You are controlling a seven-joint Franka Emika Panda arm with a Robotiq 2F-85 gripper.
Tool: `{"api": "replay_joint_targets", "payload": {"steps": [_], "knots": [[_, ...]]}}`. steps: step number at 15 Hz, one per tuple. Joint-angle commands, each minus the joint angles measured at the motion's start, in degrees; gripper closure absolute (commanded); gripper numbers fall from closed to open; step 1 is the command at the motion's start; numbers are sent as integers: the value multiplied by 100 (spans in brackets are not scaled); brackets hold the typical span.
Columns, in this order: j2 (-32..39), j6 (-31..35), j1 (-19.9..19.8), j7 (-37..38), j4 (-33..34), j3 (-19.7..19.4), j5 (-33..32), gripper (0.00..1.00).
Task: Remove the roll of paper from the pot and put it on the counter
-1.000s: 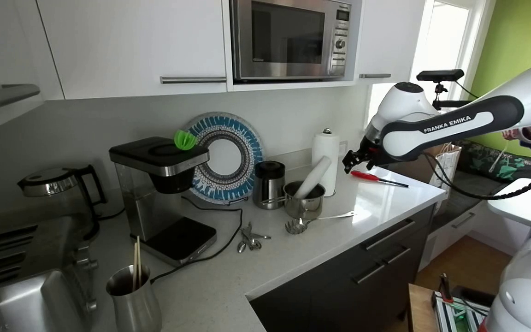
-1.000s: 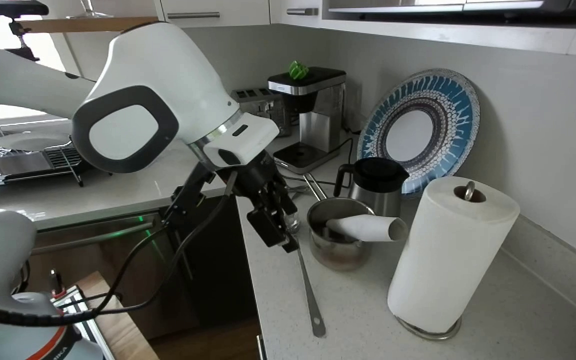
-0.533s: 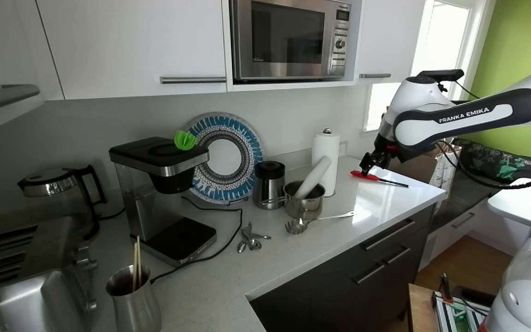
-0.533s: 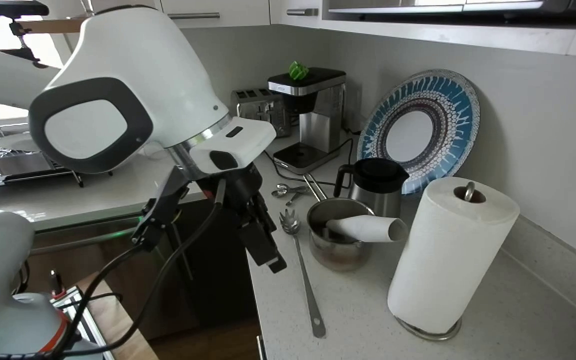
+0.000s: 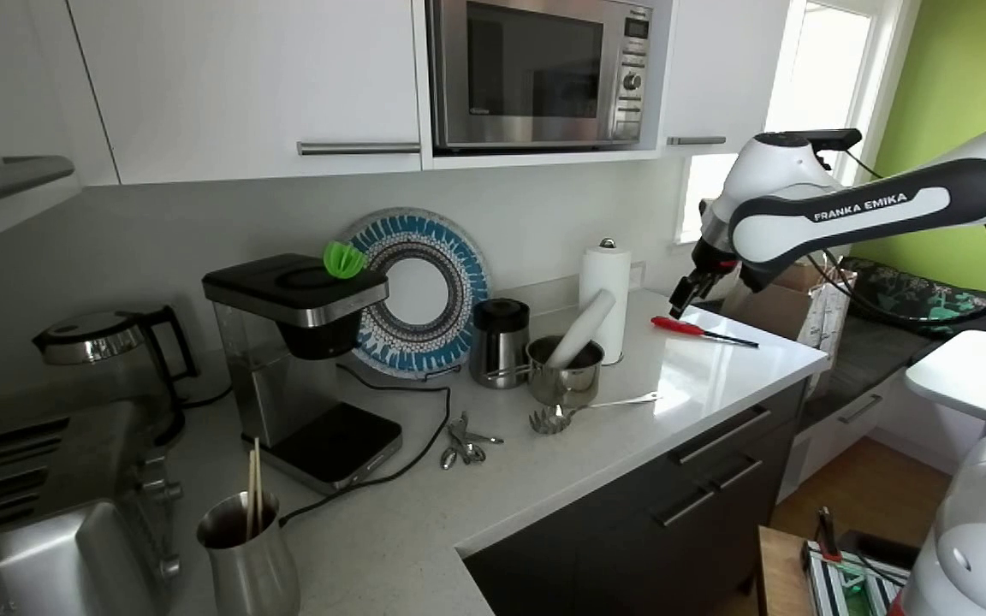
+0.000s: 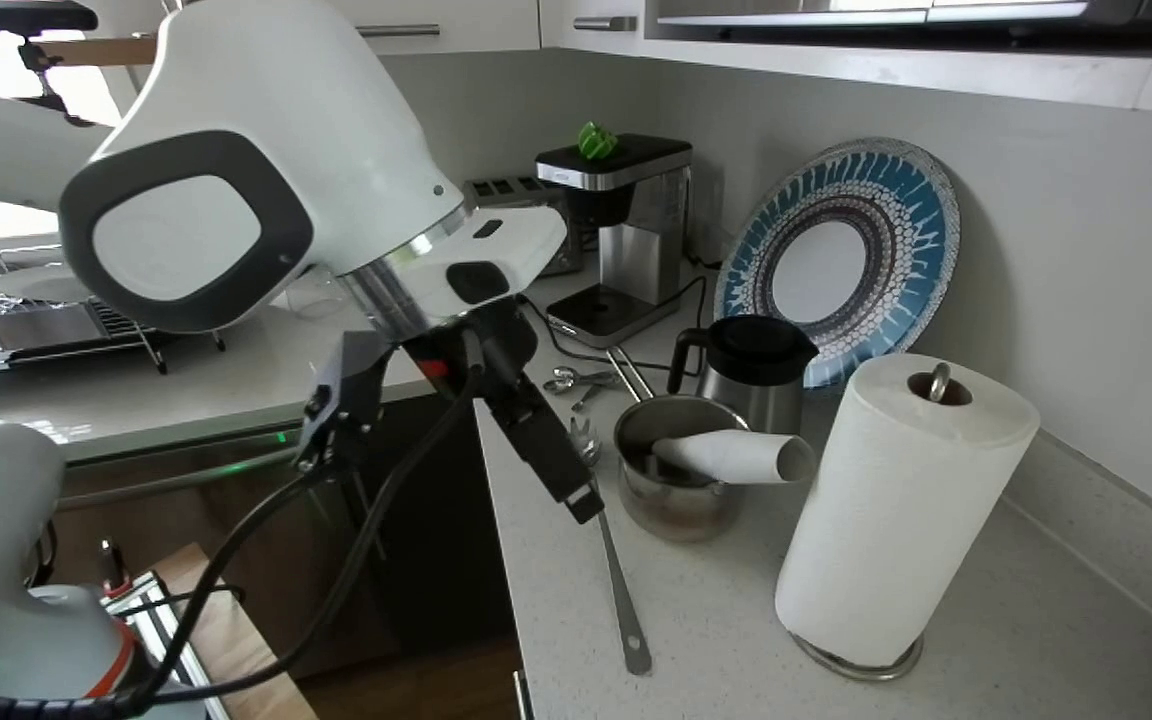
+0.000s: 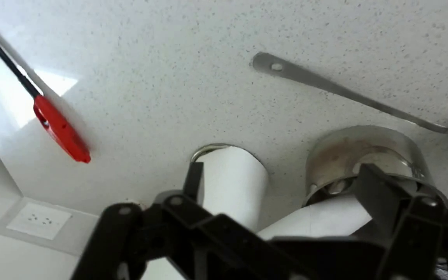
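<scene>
The roll of paper, a slim white tube (image 5: 580, 329), leans tilted inside the small steel pot (image 5: 566, 385), its upper end sticking out past the rim. In an exterior view the roll (image 6: 736, 456) points toward the paper towel stand, and the pot (image 6: 681, 505) stands on the pale counter (image 6: 736, 640). My gripper (image 6: 581, 500) hangs in the air, apart from the pot and roll. In the wrist view the gripper (image 7: 282, 169) is open and empty. The roll (image 7: 321, 219) and pot (image 7: 333, 155) appear beyond it, partly covered by the right finger.
A paper towel roll on a stand (image 6: 901, 510) stands close beside the pot. A steel canister (image 5: 500, 342) and a patterned plate (image 5: 416, 291) are behind. A long serving fork (image 6: 616, 590) lies in front. A red lighter (image 5: 677, 325) lies near the counter's end.
My arm has drawn back from the pot, to the right in an exterior view. The gripper has also turned, so its fingers now line up in an exterior view. The roll and pot have not moved.
</scene>
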Motion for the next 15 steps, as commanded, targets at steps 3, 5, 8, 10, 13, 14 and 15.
{"api": "replay_joint_targets", "payload": {"steps": [3, 5, 8, 10, 13, 14, 15], "knots": [[775, -93, 943, -2183, 1243, -879, 437, 0], [1013, -125, 1306, -2904, 1618, -1232, 970, 0], [965, -52, 1098, -2607, 1572, -1059, 1007, 0], [1144, -66, 1127, -2637, 1743, -1097, 1088, 0], [1309, -47, 1370, -3537, 1771, -1403, 1587, 0], [1407, -40, 1394, -3749, 1797, -1490, 1788, 0], [1521, -28, 1445, -4045, 1834, -1612, 2068, 0]]}}
